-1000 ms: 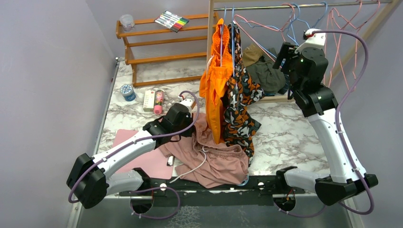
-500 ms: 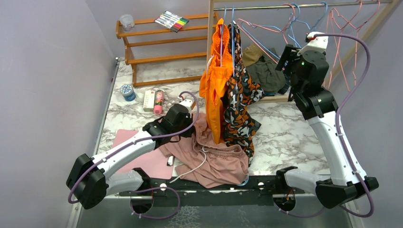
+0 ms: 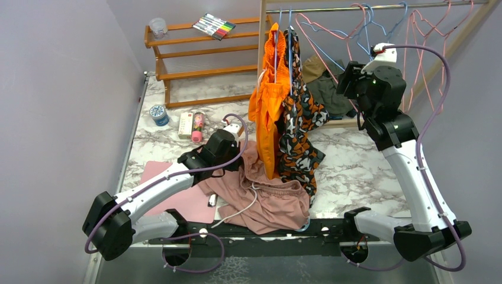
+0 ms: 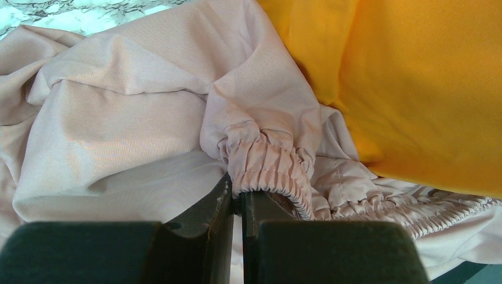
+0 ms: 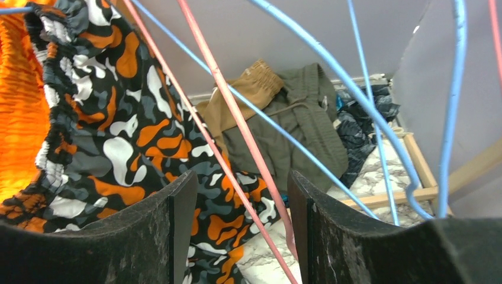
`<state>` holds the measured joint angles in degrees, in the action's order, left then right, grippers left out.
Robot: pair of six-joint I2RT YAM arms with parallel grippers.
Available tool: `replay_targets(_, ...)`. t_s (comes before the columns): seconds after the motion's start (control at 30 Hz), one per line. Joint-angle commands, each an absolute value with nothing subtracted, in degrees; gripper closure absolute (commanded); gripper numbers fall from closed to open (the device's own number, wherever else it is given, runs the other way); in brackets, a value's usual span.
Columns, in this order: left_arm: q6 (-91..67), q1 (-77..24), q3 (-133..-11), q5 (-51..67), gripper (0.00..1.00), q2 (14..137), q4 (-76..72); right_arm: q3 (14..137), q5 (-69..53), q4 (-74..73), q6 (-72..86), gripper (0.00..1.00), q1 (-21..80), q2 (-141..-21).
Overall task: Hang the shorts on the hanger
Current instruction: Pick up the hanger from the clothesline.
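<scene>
Behind the hanging orange garment point(image 3: 265, 112), part of the shorts point(image 3: 272, 204) is hidden.

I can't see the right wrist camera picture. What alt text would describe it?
The right gripper stands open, a slanting pink hanger wire showing between its dark fingers. Light-blue hangers cross above, with a camouflage garment at left and olive clothes behind.

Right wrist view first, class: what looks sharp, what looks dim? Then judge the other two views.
Right wrist view: pink hanger and camouflage garment crisp, right gripper dark and underlit. Left wrist view: waistband of the shorts sharp, left gripper dark and softer. Top view: even light, faint shadows on the marble table.
</scene>
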<state>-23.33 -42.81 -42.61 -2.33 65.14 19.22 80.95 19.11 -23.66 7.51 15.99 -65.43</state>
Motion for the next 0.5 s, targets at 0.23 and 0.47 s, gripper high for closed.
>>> replay_targets(0.23, -23.6, -42.4, -42.4, -0.9, 0.88, 65.3, 17.5, 81.9, 11.4, -24.2, 10.8, 0.48, 15.6, -64.2)
replay_targets(0.47, -23.6, -42.4, -42.3, -0.8, 0.88, 65.4, 17.5, 82.3, 13.2, -22.7, 12.1, 0.55, 15.6, -65.3)
